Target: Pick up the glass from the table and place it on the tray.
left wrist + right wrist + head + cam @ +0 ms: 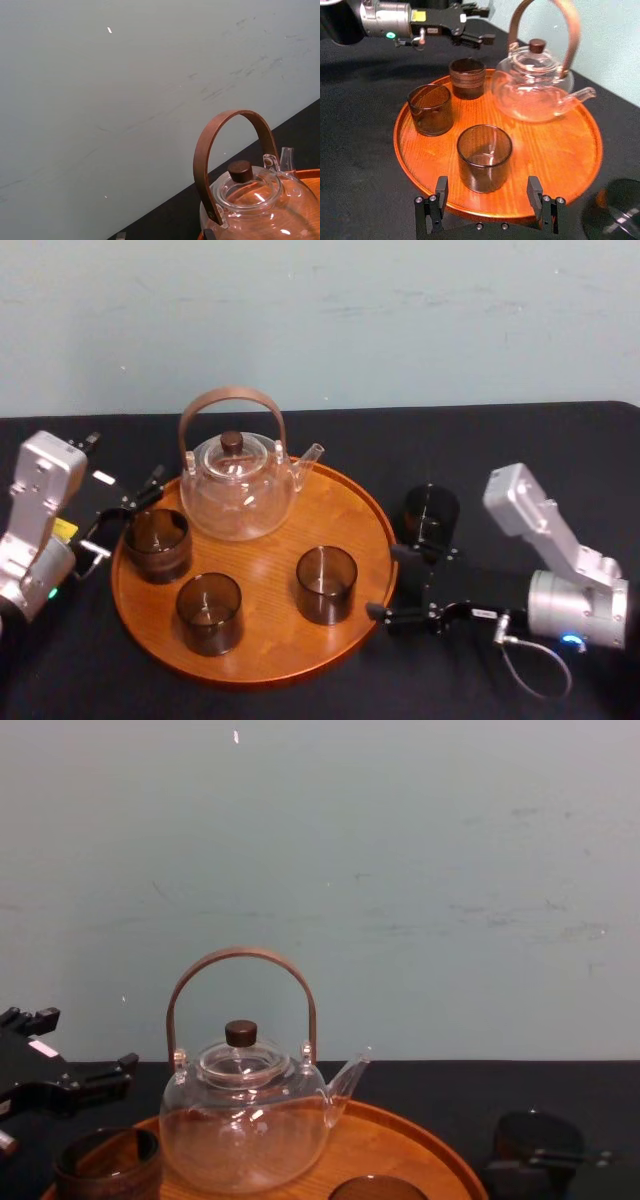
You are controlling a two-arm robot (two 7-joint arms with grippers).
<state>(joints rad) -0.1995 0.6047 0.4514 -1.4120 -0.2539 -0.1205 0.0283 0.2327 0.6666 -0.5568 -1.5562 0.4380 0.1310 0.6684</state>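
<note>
On the table [560, 460], just right of the tray [340, 500], the glass [430, 515] stands upright. The right gripper [385, 582], spread and empty, is the nearer one. The glass lies just beyond it, apparently untouched. The left gripper [130, 512], also spread, idles at the tray's left.
</note>
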